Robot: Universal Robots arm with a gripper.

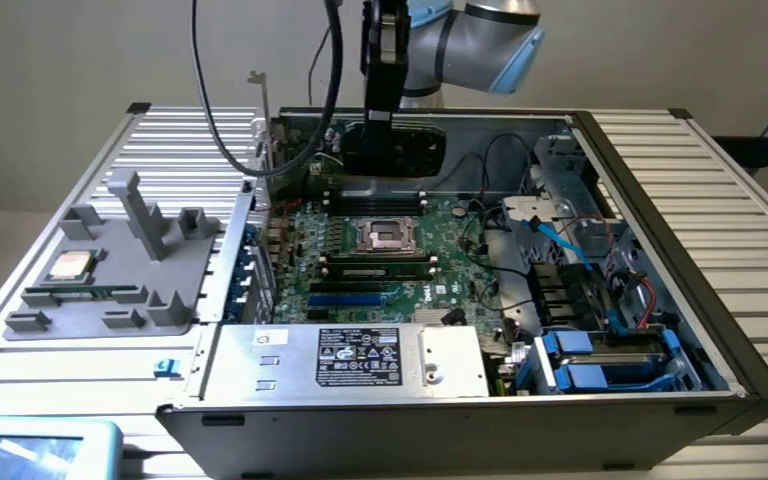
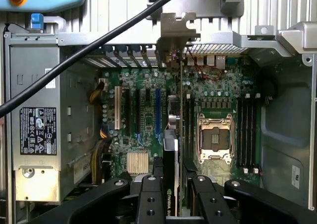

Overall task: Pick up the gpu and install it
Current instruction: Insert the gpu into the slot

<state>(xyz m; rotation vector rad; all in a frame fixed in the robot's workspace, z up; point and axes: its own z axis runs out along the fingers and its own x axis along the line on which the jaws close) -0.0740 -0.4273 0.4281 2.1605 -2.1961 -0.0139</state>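
My gripper (image 1: 380, 108) is shut on the gpu (image 1: 398, 150) and holds it upright over the far part of the motherboard (image 1: 384, 270) inside the open computer case. In the wrist view the gpu (image 2: 171, 149) appears edge-on between the two black fingers (image 2: 151, 194). It runs from the gripper (image 2: 172, 187) to its silver end bracket (image 2: 176, 33), which stands at the case's rear slot openings. Below it the card lines up between the blue slot (image 2: 158, 112) and the processor socket (image 2: 214, 137). Whether its edge touches a slot I cannot tell.
A grey fixture tray (image 1: 117, 300) on the exterior view's left carries a square silver chip (image 1: 68, 265) and a green memory stick (image 1: 84, 294). The power supply (image 1: 344, 360), blue drive bays (image 1: 598, 365) and case walls ring the motherboard. A black cable (image 1: 217, 100) hangs beside the arm.
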